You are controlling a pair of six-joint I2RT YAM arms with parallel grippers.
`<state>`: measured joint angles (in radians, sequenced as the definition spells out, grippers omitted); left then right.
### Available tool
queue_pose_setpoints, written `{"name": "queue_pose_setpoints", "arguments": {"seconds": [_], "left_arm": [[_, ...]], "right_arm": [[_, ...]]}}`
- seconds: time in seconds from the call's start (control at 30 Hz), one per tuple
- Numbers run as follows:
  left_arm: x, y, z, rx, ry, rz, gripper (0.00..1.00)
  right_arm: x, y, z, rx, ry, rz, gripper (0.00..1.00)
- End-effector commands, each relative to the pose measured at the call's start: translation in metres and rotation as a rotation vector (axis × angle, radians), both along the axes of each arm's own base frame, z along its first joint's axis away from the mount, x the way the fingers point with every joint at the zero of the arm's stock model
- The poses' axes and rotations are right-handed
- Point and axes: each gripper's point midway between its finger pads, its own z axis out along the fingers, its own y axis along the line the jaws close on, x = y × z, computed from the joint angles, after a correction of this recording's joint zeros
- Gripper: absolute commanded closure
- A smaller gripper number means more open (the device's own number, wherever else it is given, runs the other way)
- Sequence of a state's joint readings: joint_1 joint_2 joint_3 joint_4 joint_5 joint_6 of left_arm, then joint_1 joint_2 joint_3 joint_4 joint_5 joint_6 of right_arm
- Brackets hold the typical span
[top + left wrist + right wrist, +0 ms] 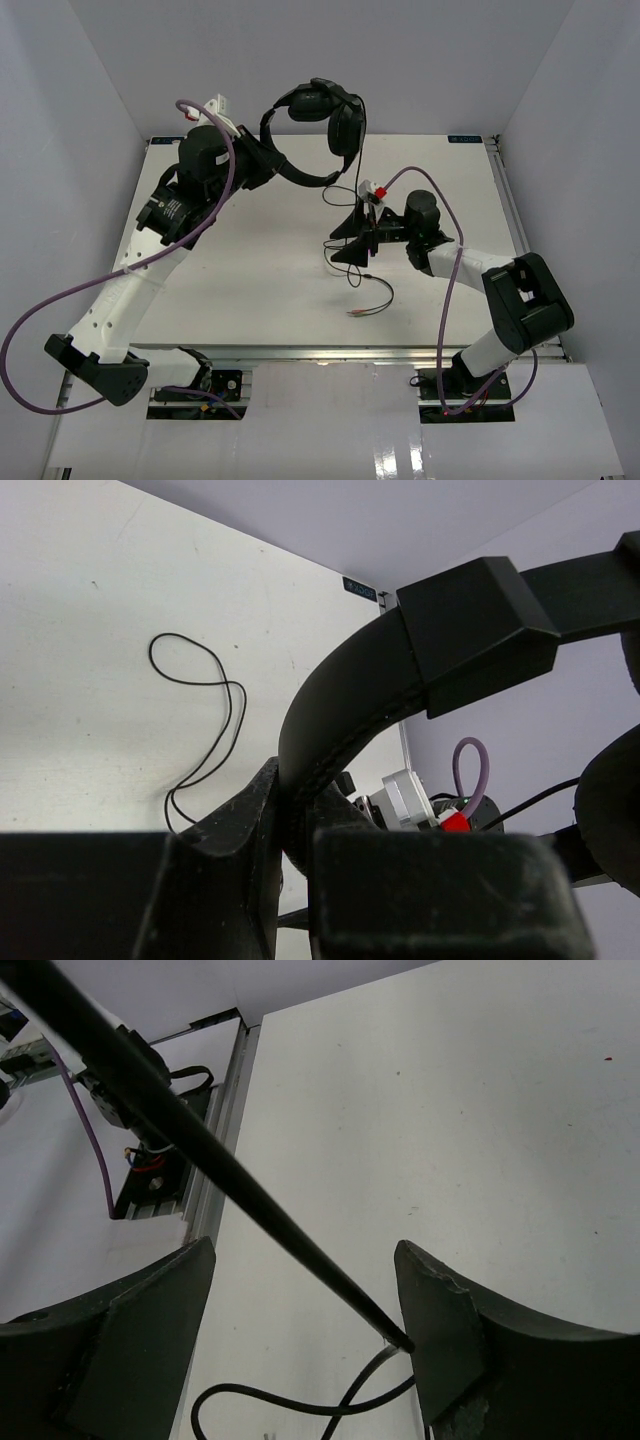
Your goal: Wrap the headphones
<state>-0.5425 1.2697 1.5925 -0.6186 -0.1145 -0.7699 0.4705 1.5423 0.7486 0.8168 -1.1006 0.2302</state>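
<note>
Evidently the headphones [320, 110] are held up off the counter [250, 280], toward its far edge, so that the cord [361, 172] is left free to hang and can be worked on from below. The left pincer [290, 815] is seen clamped shut on the headband [345, 705], the curved band being wedged between its two fingers. A grip on the band rather than on an earcup [346, 130] is judged to leave both cups and the band's span free as a form round which the cord may be wound. From the lower earcup the cord is drawn down to the right pincer [305, 1295], which is held lower, near the middle of the counter. Its jaws are spread wide and nothing is gripped: the cord is seen running slantwise through the gap, apart from one finger and touching or nearly touching the tip of the other; which of the two cannot be told. Beyond that pincer the rest of the cord lies in loose loops on the counter, ending in the reddish plugs [362, 312] nearer the arms' bases. The wrapping is judged barely begun, since no turn of cord is visible round the band. The cord is presumably straddled so that it can be caught and led, though slack could slip from jaws so wide
</note>
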Motion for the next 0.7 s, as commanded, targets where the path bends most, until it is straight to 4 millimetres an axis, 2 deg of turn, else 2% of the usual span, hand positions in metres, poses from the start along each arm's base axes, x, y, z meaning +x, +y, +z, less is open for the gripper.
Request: {"name": "queue_pose_setpoints", "arguments": {"seconds": [0.0,0.13,0.23,0.3,0.43,0.53,0.67], "left_arm": [[-0.005,0.005,0.049,-0.110,-0.105,0.002,1.00],[0.001,0.012,0.047,-0.113,-0.106,0.034,1.00],[0.006,0.019,0.042,-0.122,-0.099,0.055,1.00],[0.009,0.023,0.039,-0.135,-0.092,0.060,1.00],[0.009,0.026,0.038,-0.157,-0.092,0.055,1.00],[0.008,0.029,0.039,-0.159,-0.097,0.060,1.00],[0.006,0.035,0.041,-0.156,-0.107,0.072,1.00]], "right_arm": [[0.004,0.005,0.017,0.040,-0.090,0.012,0.29],[-0.003,0.001,0.012,0.013,-0.108,0.027,0.57],[-0.003,-0.004,0.009,-0.017,-0.164,0.005,0.65],[-0.005,-0.007,0.001,-0.053,-0.166,-0.009,0.66],[-0.008,-0.011,0.002,-0.062,-0.193,-0.010,0.66],[-0.008,-0.011,0.005,-0.061,-0.199,-0.013,0.73],[-0.006,-0.011,0.008,-0.068,-0.195,-0.019,0.92]]}}
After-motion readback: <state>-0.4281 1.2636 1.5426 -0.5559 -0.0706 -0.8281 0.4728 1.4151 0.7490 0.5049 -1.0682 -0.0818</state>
